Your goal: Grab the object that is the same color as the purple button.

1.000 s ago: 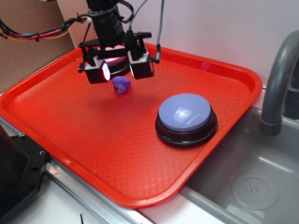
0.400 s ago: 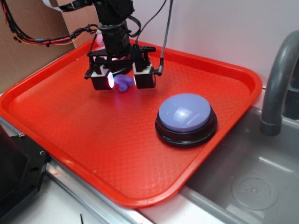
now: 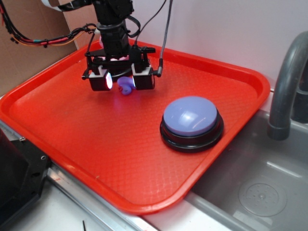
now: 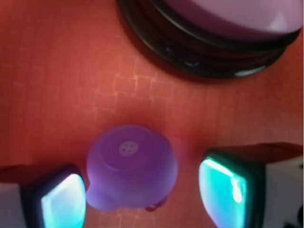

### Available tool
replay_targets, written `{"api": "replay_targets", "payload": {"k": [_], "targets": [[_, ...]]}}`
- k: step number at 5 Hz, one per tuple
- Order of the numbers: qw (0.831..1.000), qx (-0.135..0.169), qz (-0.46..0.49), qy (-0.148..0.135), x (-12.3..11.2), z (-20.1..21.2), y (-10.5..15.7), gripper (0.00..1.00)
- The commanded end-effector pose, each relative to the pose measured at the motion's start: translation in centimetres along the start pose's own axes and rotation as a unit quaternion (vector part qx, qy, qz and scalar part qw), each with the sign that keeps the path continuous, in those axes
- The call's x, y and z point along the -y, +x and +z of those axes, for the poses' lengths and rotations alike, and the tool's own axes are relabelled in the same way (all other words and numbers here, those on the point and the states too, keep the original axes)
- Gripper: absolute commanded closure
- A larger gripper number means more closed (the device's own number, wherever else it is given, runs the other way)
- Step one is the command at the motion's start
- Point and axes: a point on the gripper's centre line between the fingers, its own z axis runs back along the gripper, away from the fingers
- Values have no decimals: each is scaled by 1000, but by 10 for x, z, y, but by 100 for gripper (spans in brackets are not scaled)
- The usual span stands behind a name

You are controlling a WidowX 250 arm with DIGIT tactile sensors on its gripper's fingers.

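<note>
The tool [image 3: 121, 81] hangs low over the far left part of the red tray [image 3: 72, 130], its two pads spread apart and gripping nothing. The purple toy [image 3: 126, 86] sits on the tray floor between them. In the wrist view the toy [image 4: 131, 166] is off-centre in the gap: it lies just beside or touching the left pad [image 4: 61, 202], while a strip of bare tray separates it from the right pad [image 4: 223, 192]. So the closing looks likely to push the toy rightward before both pads bear on it. The toy is rounded, with no clear long axis. The purple button [image 3: 191, 117] stands to the right, well apart; a pink-topped button [image 4: 228, 19] sits just beyond the toy.
</note>
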Motion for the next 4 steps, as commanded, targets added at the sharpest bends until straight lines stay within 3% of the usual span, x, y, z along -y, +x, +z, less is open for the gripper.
{"api": "replay_targets", "payload": {"k": [1,2,3,4], "targets": [[999,24,-4,-29,-8,8,6,100],[998,31,-36,-33,-13,37,-5,100],[993,30,-102,-54,-42,86,-37,100],[989,14,-137,-45,-66,135,-69,100]]}}
